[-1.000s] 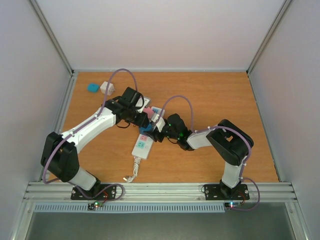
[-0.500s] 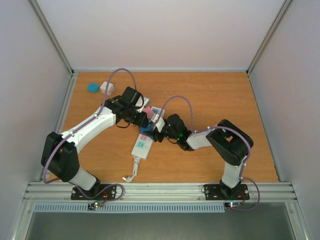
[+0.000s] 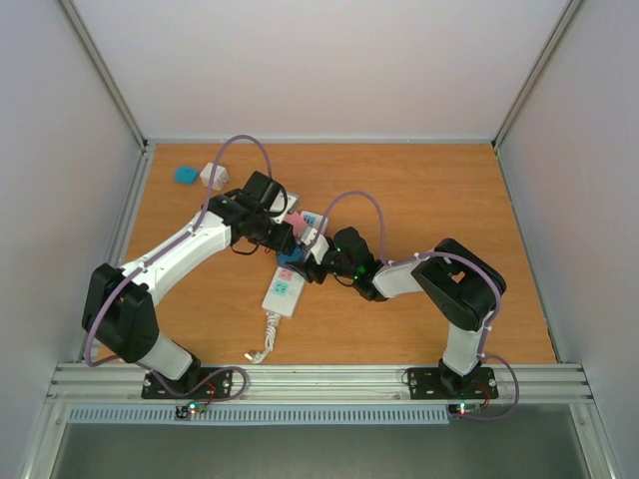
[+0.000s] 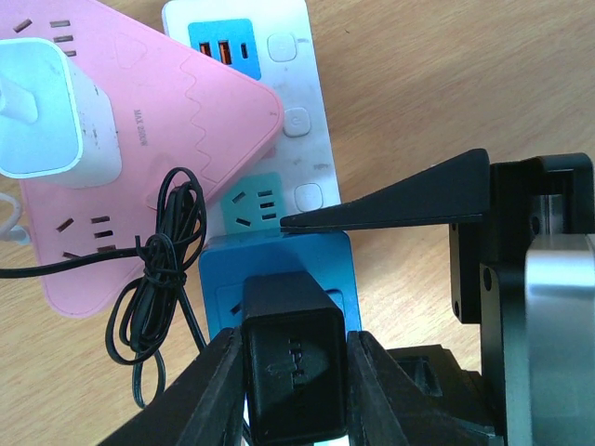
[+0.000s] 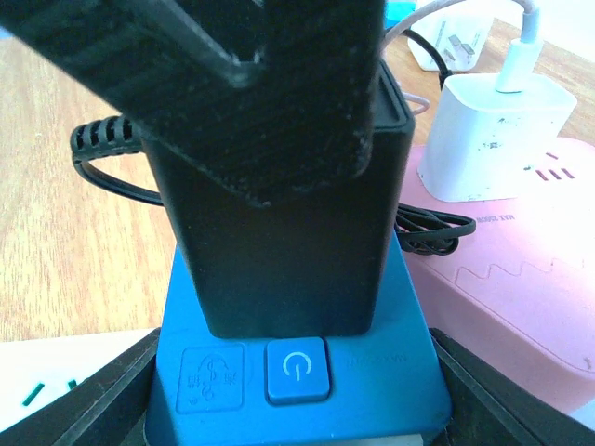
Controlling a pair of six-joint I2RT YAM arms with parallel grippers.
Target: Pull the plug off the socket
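Strip (image 3: pixel 283 292): long, white, with pastel outlet faces. Lying diagonally near the middle of the surface (image 3: pixel 449 200), between the two arms. Short white cord (image 3: pixel 265 337) trailing from the near end toward the front rail.

Block (image 4: pixel 279 265): blue, with a power button on top. Seated on the strip about mid-length, just beside a teal outlet face.

Plug (image 5: pixel 279 232): black, boxy. Standing upright in the top of the block, fully seated, not yet pulled.

Left jaws: closed on the plug, one finger (image 4: pixel 218 390) pressed against each of two opposite side faces, reaching in from the far-left side in the top view.

Right jaws: closed on the block, fingers (image 5: pixel 84 409) against opposite sides, low, beneath the plug. One pointed black finger visible in the left wrist view, lying along the block's far edge.

Adapter (image 4: pixel 186 121): pink, roughly triangular, several outlets. Overlapping the far part of the strip, just beside the block.

Charger (image 4: pixel 46 111): white, plugged into the top of the adapter, white cable rising from it.

Wire (image 4: pixel 158 279): thin, black, bundled and knotted. Draped over the adapter's near edge, next to the block.

Far-left corner of the surface: small teal piece (image 3: pixel 186 175) and white piece (image 3: pixel 213 176), side by side, well apart from the strip.
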